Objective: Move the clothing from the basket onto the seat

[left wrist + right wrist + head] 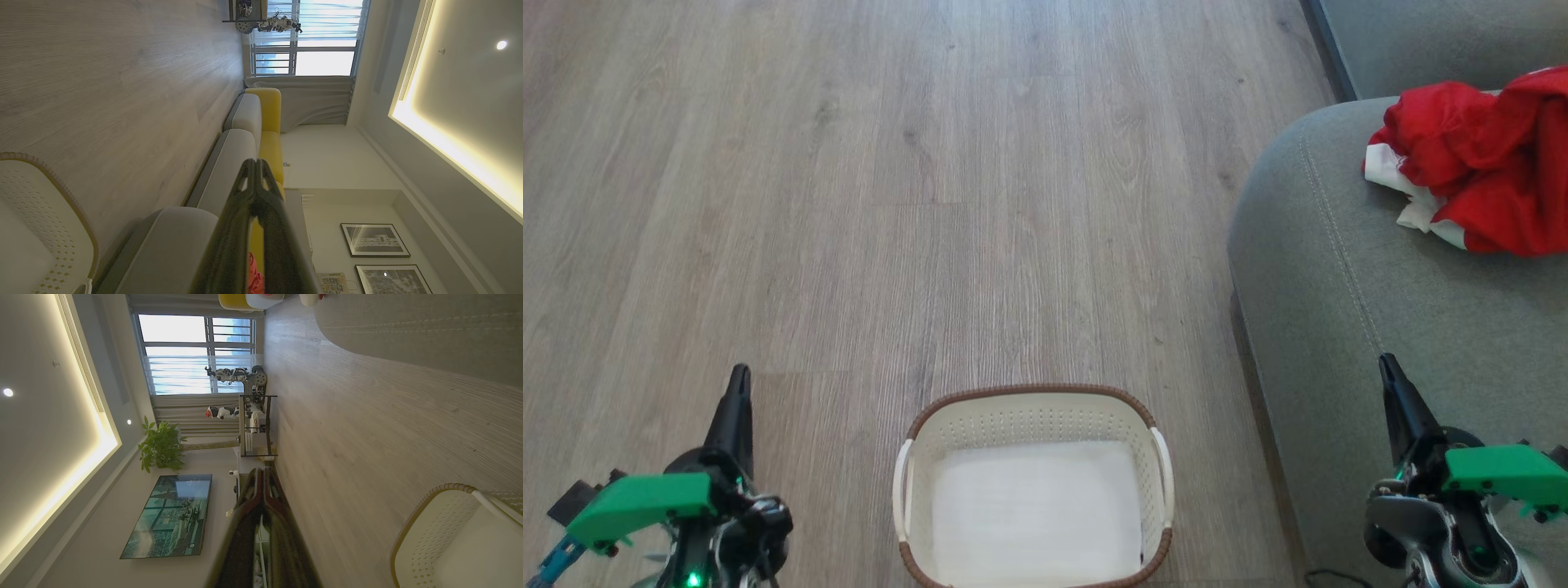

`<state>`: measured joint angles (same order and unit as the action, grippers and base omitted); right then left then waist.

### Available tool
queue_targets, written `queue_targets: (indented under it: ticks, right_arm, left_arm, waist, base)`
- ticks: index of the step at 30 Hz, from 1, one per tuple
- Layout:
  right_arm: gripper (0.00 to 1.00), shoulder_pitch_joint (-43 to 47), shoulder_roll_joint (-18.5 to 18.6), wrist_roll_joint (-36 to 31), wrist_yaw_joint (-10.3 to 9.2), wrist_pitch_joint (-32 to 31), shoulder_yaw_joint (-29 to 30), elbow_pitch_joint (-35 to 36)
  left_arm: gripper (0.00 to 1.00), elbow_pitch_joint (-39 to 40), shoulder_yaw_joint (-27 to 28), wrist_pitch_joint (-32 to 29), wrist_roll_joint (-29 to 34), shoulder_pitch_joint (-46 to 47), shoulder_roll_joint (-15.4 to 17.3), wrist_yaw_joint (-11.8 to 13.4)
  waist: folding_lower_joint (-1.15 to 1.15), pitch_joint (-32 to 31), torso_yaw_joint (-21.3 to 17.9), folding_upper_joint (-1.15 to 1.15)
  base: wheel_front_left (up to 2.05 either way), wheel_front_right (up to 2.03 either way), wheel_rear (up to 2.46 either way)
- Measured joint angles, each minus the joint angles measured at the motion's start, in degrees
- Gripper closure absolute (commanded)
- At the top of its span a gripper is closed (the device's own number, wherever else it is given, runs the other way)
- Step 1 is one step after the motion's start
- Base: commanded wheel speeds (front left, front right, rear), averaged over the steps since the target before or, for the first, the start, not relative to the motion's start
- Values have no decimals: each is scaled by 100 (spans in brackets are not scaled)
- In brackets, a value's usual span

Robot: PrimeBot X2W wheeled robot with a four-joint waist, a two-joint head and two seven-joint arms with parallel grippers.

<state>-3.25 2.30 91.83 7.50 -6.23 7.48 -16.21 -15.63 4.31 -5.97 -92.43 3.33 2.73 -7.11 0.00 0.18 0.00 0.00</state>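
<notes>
The clothing (1478, 163) lay in a crumpled red heap with white trim on the seat (1380, 278), near its far rounded corner and running past the right edge of the head view. The basket (1033, 389) stood on the wood floor (931, 163) just left of the seat, well apart from the heap, and its white bottom was in plain view.

The left gripper (739, 374) hung over the floor to the left of the basket. Its fingers were pressed together into a single dark point and held nothing. The right gripper (1387, 363) hung over the front part of the seat, to the right of the basket. Its fingers were likewise closed tip to tip on nothing. Both pointed away from the robot, and neither touched the basket, the seat or the clothing.

In the left wrist view the closed fingers crossed the grey seat, with a sliver of red beside them and yellow cushions (269, 114) farther along. In the right wrist view the perforated basket wall sat to the lower right of the closed fingers.
</notes>
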Motion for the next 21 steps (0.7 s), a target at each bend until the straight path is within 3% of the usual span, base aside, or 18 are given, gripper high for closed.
queue_targets:
  ticks: [21]
  right_arm:
    - [100, 0, 0, 0, 0, 0, 0, 0]
  left_arm:
    - [100, 0, 3, -1, 0, 0, -2, 0]
  waist:
    - [0, 0, 0, 0]
  base:
    - [0, 0, 0]
